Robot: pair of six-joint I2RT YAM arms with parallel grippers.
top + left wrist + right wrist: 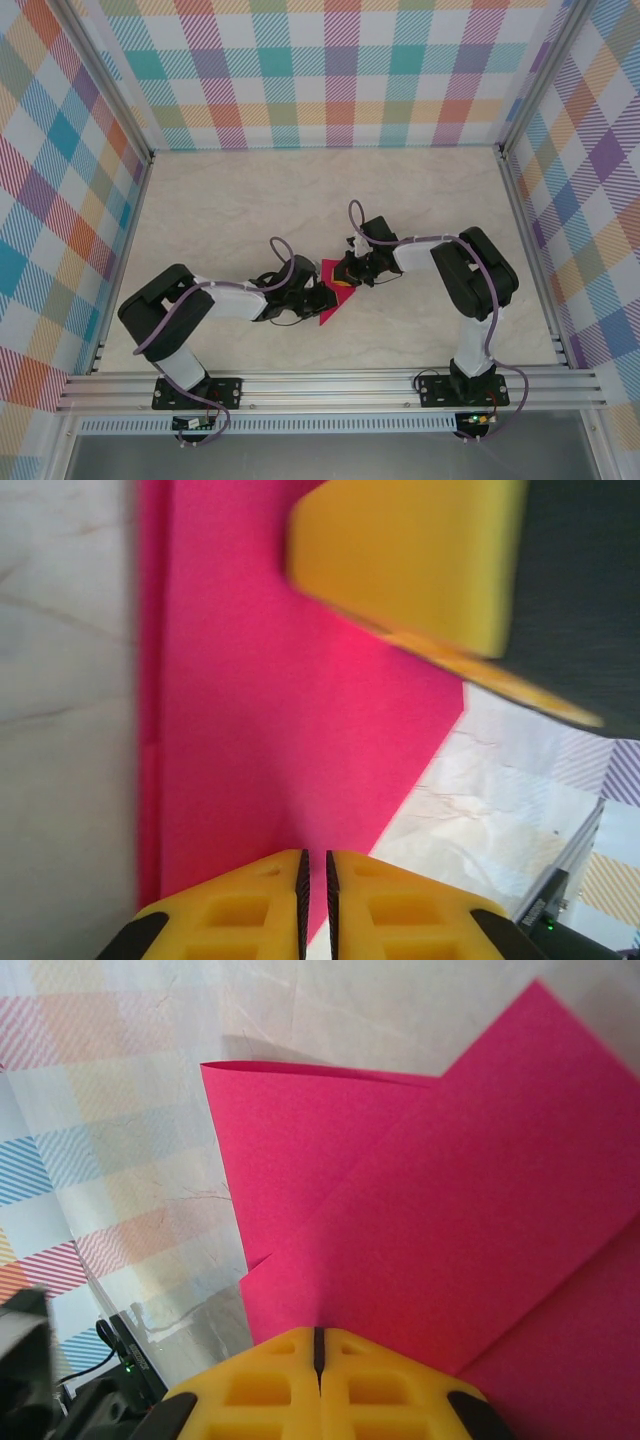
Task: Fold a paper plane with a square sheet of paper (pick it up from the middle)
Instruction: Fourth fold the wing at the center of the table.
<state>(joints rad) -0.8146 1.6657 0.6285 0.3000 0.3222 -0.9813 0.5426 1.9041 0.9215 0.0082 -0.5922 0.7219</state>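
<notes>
The square sheet of paper (329,306) is bright magenta and partly folded into a pointed shape, lying on the table between both arms. In the left wrist view the paper (280,730) lies flat beyond my left gripper (315,858), whose jaws stand a narrow slit apart with nothing between them. A yellow finger of the right gripper (410,560) rests on the paper's far part. My right gripper (319,1332) is shut, its tips against the layered paper (450,1210). One flap (300,1110) curls up slightly. From above, the left gripper (312,297) and right gripper (347,278) meet over the sheet.
The marble-look tabletop (250,210) is ringed by checkered walls (330,70) and an aluminium rail (330,385) at the near edge. Both arm bases stand on that rail.
</notes>
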